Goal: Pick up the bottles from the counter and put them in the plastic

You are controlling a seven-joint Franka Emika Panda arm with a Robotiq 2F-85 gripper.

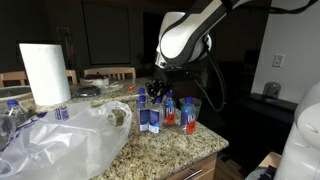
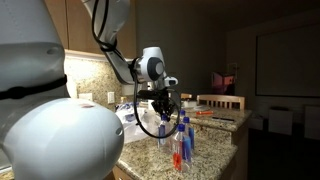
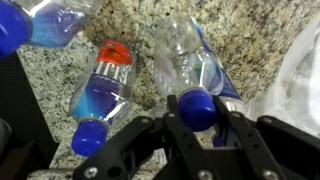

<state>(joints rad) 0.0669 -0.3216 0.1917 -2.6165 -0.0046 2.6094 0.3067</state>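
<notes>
Several clear water bottles with blue caps stand on the granite counter (image 1: 200,148), in both exterior views (image 1: 150,116) (image 2: 181,140). One has a red label (image 1: 168,110) (image 3: 105,85). My gripper (image 1: 158,88) (image 2: 165,102) hangs over this group. In the wrist view my gripper (image 3: 197,108) has its fingers pressed on both sides of the blue cap of a clear bottle (image 3: 185,58). The crumpled clear plastic bag (image 1: 75,140) lies on the counter beside the group; its edge shows in the wrist view (image 3: 302,60).
A paper towel roll (image 1: 45,72) stands behind the bag. More blue-capped bottles (image 1: 12,112) sit at or in the bag's far side. Wooden chairs (image 1: 108,73) stand behind the counter. Another bottle (image 3: 45,25) lies close to the grasped one.
</notes>
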